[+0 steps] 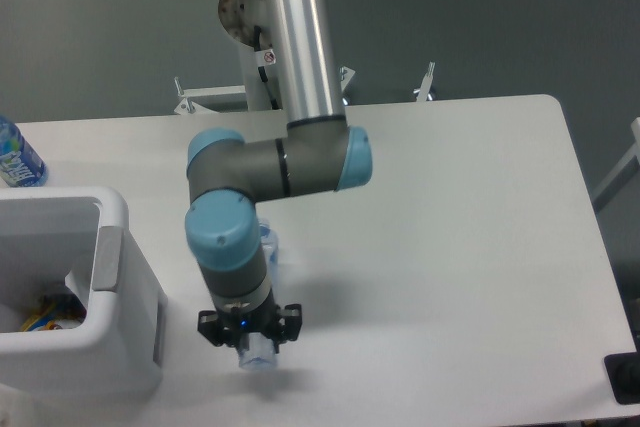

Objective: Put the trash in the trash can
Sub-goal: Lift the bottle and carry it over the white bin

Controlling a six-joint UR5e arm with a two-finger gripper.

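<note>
Mostly hidden, clear bottle (262, 352) (see-through, bluish) is held in gripper (250, 339).

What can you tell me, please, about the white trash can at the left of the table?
The trash can is a boxy white plastic bin with a thick rounded rim and a grey panel on the side facing the arm. It stands upright at the table's front left corner, partly cut off by the frame. It is open-topped; something yellow and white lies inside. Nothing touches it.

Clear bottle (258, 349) (mostly hidden) held on its side in gripper beside white trash can (110, 247).
</note>
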